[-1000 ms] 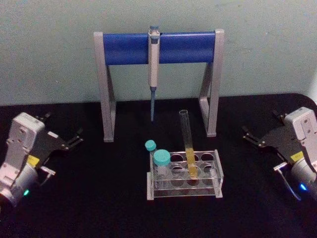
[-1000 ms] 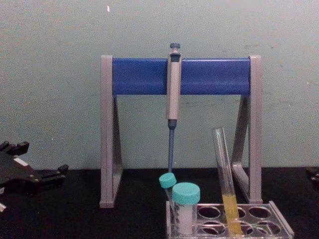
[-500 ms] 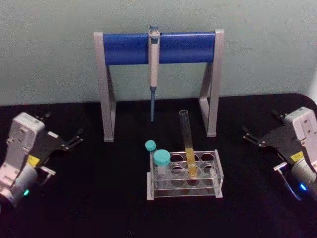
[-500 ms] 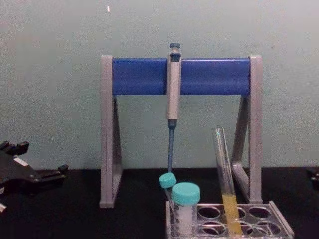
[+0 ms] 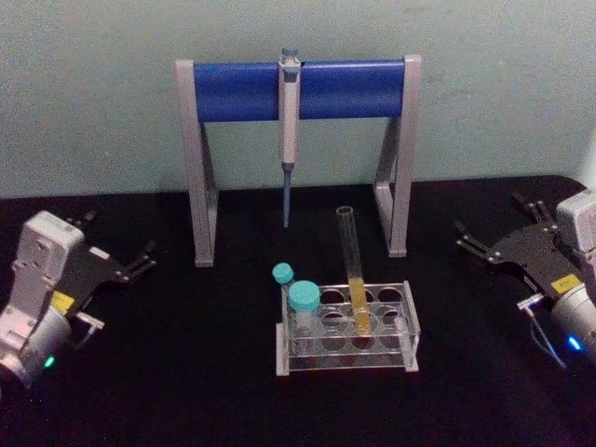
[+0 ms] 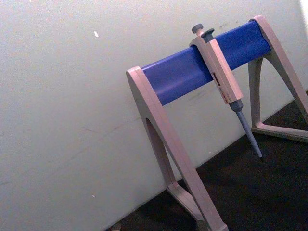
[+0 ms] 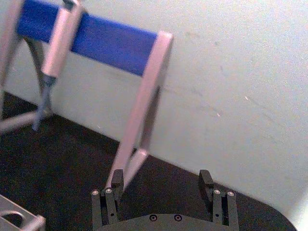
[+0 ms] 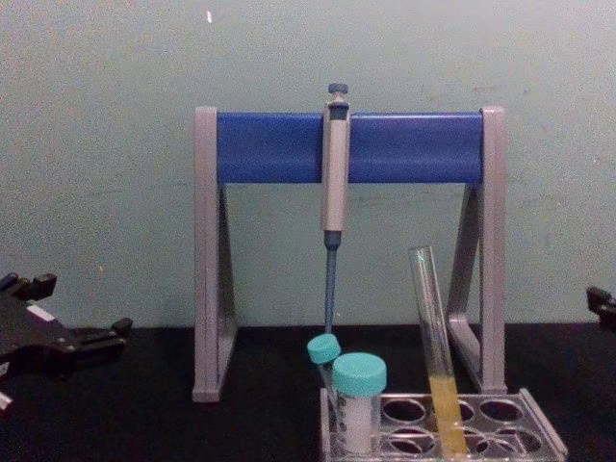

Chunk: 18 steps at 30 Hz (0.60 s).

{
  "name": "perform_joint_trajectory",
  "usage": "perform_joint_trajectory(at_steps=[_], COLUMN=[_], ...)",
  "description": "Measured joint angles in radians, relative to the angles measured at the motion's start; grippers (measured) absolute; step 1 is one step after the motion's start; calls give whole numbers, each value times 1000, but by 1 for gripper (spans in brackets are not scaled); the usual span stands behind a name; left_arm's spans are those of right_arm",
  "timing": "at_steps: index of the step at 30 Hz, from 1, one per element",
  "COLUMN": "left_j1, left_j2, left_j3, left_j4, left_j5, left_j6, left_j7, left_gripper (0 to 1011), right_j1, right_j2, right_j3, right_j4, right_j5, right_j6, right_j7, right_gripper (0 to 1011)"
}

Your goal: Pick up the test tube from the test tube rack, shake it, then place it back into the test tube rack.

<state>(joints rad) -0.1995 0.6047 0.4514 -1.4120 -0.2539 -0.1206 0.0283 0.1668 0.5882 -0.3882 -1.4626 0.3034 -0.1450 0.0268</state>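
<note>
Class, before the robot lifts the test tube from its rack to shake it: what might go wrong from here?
1. The long clear glass test tube is uncapped and holds yellow liquid, so shaking may spill it.
2. It leans in the low clear plastic rack, near the teal-capped vial; the open right gripper, at far right, could bump the vial when reaching in.
The left gripper rests at far left.

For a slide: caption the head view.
Test tube leaning in its rack before the pipette stand; left pincer and right pincer open at the sides.
</note>
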Motion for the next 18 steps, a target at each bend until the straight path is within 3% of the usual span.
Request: perform_joint_trajectory(at_steps=[10,18], left_j1=[0,0], left_j2=[0,0], left_j3=[0,0], left_j4=[0,0], left_j5=[0,0], left_j6=[0,0], left_j7=[0,0], left_gripper=[1001,1001], right_j1=[-32,-33], right_j2=[20,29], right_j3=[15,-10], right_j4=[-99,-140], right_j5=[46,71], right_j6=[-29,-24], right_j7=[125,256], right_gripper=[1000,1000])
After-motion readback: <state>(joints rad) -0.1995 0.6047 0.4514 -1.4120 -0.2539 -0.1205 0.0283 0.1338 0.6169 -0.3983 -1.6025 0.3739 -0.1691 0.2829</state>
